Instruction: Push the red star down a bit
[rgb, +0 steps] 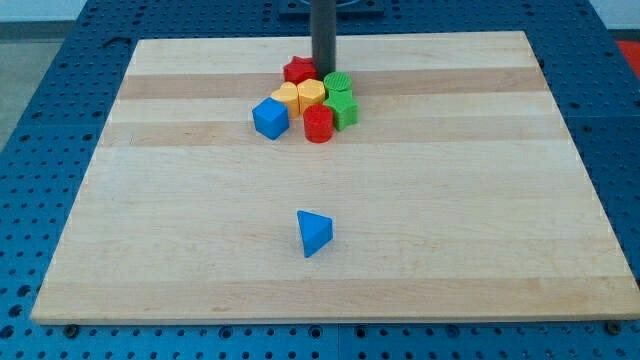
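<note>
The red star (297, 69) lies near the top middle of the wooden board (150, 200), at the top of a tight cluster of blocks. My tip (324, 72) stands right beside the star's right edge, touching or nearly touching it. Directly below the star are two yellow blocks (300, 97), with two green blocks (340, 98) to their right. A red cylinder (318, 124) sits below the yellow blocks and a blue cube (269, 118) at the cluster's left.
A blue triangular block (313, 232) lies alone lower down near the board's middle. The board rests on a blue perforated table (40, 150). The rod's upper part rises out of the view's top.
</note>
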